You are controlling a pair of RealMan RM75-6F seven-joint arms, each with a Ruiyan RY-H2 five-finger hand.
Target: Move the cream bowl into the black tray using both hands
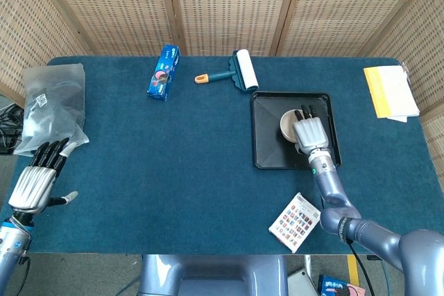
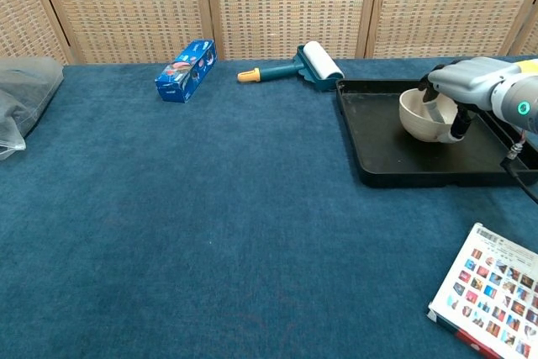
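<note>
Sitting upright in tray [image 2: 395, 176] — cream bowl [image 2: 424, 118]

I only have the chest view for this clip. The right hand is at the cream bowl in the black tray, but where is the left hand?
Observer: The left hand is at the near left corner of the table, fingers extended, holding nothing. It shows only in the head view.
Operator: Anything close to it?
Observer: A clear plastic bag lies just beyond its fingertips; I cannot tell whether they touch it.
Operator: Where in the tray is the bowl?
Observer: From above, the cream bowl sits about mid-tray in the black tray, with the right hand over its near right rim.
Operator: What is past the tray on the right?
Observer: A yellow and white stack of papers lies at the far right edge.
</note>
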